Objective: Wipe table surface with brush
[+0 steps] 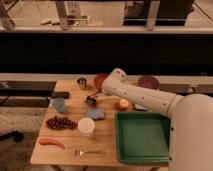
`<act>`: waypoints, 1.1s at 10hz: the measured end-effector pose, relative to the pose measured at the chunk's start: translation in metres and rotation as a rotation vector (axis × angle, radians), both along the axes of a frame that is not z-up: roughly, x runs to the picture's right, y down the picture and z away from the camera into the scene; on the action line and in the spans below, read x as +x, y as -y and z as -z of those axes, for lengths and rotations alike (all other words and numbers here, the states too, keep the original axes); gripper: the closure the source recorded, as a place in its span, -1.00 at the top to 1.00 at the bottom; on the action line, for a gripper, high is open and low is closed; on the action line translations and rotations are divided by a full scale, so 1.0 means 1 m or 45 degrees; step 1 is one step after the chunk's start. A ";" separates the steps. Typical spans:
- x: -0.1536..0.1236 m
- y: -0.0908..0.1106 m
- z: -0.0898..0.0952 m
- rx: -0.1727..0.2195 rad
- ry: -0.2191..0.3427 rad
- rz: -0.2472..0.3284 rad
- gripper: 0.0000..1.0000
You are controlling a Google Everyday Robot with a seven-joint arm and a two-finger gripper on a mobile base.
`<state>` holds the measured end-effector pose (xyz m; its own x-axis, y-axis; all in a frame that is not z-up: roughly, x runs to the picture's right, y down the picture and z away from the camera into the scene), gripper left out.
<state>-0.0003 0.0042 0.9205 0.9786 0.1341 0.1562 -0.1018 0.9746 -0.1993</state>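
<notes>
The table surface (107, 137) is a light tan wooden top with many items on it. The brush (91, 100) has a small dark blocky head resting on the wood near the table's middle, towards the back. Its thin handle slants up and right into my gripper (102, 93). The gripper hangs below the white wrist and is shut on the brush handle. My white arm reaches in from the lower right and hides part of the table's back right.
A metal cup (81, 82), red bowl (99, 79) and purple dish (148, 81) line the back. On the left are a black bar (60, 94), blue cup (60, 105) and grapes (60, 122). Nearer are a blue cloth (96, 114), white cup (86, 126), orange fruit (123, 104), fork (90, 151), carrot (51, 142) and green tray (142, 137).
</notes>
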 end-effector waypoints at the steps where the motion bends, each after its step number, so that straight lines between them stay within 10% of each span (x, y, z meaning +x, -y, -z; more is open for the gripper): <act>1: -0.006 0.005 -0.003 0.008 0.003 0.012 -0.90; 11: -0.030 0.017 -0.020 0.007 0.037 0.056 -0.90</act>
